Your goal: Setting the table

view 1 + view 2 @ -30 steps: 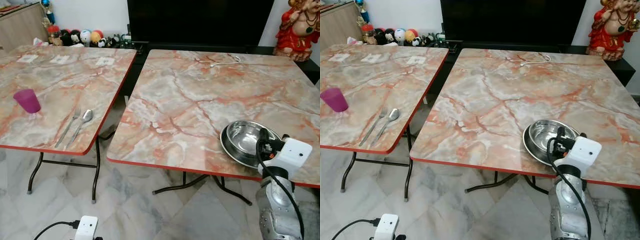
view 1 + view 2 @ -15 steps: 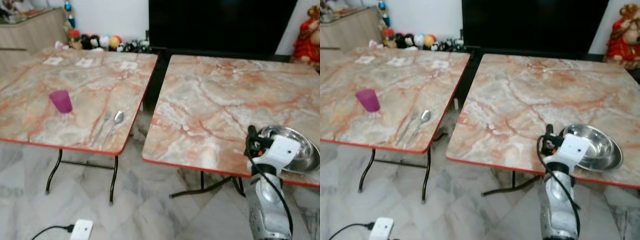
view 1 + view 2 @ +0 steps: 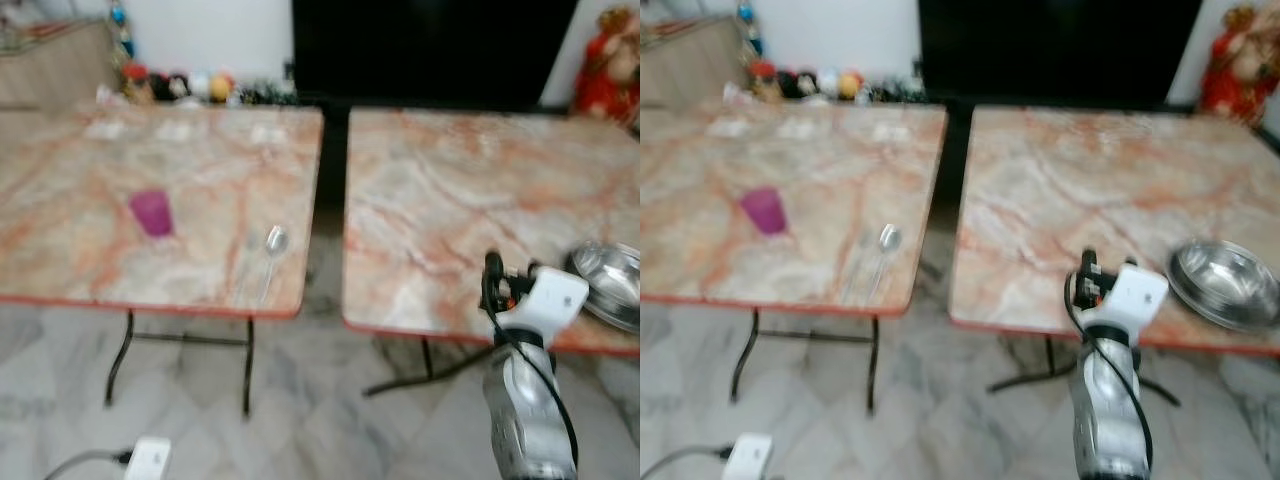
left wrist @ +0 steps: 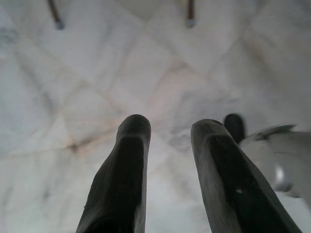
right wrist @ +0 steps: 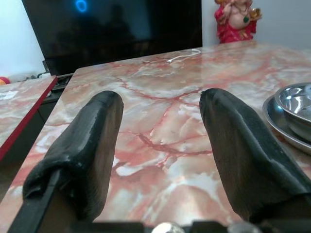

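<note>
Two marble-look tables (image 3: pixel 1090 200) with red edging, everything a bit blurry. My right gripper (image 5: pixel 160 145) is raised level over the near edge of one, fingers spread wide, holding nothing. The shiny round steel bowl (image 5: pixel 296 104), sitting in a steel plate, is just beside my right finger. One purple cup (image 3: pixel 151 212) and one spoon (image 3: pixel 273 243) sit well off on the other table. My left gripper (image 4: pixel 170 170) hangs over the pale tiled floor (image 4: pixel 73 87), fingers apart, empty.

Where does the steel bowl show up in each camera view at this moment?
Left eye view: steel bowl at the right edge, by the right table's near edge.
Right eye view: lower right, just right of the raised right gripper.
Right wrist view: at the right edge, beside the open fingers.
Left wrist view: floor tiles and table feet instead.
Shared landmark: the red statue.
</note>
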Motion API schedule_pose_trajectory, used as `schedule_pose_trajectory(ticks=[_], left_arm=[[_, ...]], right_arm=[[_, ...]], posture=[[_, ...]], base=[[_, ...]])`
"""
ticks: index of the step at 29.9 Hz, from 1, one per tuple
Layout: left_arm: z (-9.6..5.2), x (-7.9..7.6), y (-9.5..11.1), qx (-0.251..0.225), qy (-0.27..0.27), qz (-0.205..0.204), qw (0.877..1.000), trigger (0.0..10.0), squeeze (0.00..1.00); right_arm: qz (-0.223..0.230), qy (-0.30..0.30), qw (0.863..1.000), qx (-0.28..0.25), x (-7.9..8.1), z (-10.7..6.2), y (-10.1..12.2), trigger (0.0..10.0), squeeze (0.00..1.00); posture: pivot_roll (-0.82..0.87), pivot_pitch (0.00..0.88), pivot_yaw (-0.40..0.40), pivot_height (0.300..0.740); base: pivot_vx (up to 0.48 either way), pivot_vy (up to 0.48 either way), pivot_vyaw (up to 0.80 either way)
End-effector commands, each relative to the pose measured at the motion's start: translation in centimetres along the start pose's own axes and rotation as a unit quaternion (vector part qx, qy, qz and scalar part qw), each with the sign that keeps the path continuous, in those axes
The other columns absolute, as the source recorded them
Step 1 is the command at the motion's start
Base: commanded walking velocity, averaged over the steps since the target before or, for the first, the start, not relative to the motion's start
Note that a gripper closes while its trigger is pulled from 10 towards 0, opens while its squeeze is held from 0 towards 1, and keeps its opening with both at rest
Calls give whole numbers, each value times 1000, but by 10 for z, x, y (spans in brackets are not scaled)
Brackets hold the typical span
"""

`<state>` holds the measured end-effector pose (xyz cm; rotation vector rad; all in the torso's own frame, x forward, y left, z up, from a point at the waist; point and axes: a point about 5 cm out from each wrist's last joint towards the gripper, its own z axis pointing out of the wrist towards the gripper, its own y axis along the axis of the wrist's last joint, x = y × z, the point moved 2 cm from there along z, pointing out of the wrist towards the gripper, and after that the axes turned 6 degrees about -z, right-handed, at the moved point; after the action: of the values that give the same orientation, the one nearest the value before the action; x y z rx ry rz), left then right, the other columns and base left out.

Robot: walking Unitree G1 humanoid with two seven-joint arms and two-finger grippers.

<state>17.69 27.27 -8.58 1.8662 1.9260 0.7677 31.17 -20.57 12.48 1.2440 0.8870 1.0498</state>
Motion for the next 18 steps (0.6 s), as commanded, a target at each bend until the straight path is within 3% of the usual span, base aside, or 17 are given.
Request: schedule_pose_trajectory(ticks=[1, 18], left_arm=[[0, -6, -5, 8, -10, -5, 1000, 10000, 0], [-2, -2, -12, 17, -3, -12, 1000, 10000, 0]], right_arm=[[-14, -11, 1000, 2, -9, -1, -2, 10000, 0], [-4, -10, 1000, 3, -2, 2, -2, 10000, 0]], posture=[[92, 0, -14, 740], [100, 0, -23, 740]], base=[[0, 480, 0], [0, 480, 0]])
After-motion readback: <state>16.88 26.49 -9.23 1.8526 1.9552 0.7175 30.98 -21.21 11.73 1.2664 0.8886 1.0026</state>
